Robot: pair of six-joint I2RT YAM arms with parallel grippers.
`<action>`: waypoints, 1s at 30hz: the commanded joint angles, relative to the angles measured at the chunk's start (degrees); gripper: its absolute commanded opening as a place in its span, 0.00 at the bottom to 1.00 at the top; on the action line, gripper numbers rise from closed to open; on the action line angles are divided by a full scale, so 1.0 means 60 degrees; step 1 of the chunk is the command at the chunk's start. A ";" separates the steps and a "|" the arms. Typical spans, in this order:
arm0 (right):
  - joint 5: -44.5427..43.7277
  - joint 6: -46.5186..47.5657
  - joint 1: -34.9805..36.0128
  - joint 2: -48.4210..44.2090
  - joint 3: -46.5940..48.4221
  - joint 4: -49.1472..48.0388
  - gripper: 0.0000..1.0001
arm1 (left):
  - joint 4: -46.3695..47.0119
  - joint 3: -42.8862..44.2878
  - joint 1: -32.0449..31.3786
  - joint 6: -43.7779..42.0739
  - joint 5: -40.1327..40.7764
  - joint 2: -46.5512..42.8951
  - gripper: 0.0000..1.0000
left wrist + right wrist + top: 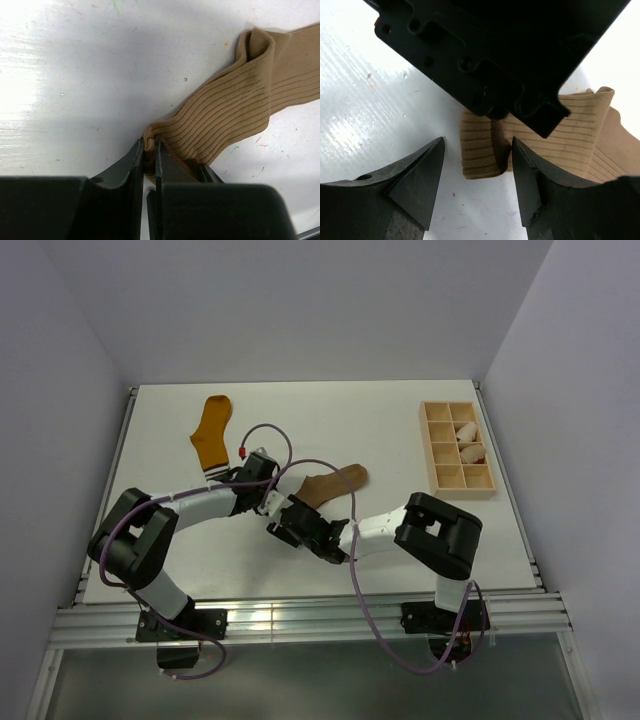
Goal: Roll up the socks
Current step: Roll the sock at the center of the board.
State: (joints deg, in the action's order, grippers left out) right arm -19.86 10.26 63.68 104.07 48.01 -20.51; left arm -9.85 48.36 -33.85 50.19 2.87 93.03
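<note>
Wooden divided tray (450, 477) on white table (370, 420), cream rolled bundles (466, 430) inside

Both arms pair white link tubes with bulky black joint housings: left arm (190, 508), right arm (380, 530). Purple cables (355, 590) loop along them down to black bases (180, 625). The left end effector (150, 145) has flat dark-grey fingers; the right end effector (477, 150) has black wedge-shaped ones, and a black plate (495, 60) shows round screw holes

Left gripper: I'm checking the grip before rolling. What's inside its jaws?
The left gripper is shut on a bunched end of the tan sock. How deep the fabric reaches between them is hidden by its fingers.
</note>
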 commanded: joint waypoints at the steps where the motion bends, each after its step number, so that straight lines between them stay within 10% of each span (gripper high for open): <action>1: -0.0527 0.0238 0.0182 0.0086 0.0305 -0.0492 0.63 | -0.0263 0.0334 -0.0101 -0.0236 -0.0127 0.0036 0.01; 16: -0.0455 0.0253 0.0388 0.0569 0.0421 -0.0171 0.53 | -0.0278 0.0334 -0.0101 -0.0236 -0.0274 0.0080 0.01; 24: -0.0455 -0.0420 0.0373 0.0760 0.0451 0.0401 0.21 | -0.0220 0.0334 -0.0087 0.0013 -0.0332 0.0007 0.01; 30: 0.0232 -0.1474 0.0067 0.0424 0.0115 0.0694 0.05 | 0.0029 0.0027 -0.0101 0.0569 -0.0186 -0.0241 0.19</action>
State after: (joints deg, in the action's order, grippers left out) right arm -23.27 7.51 65.36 106.63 49.39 -20.67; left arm -10.76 48.88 -33.56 51.40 2.24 93.25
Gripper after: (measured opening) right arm 0.240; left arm 0.184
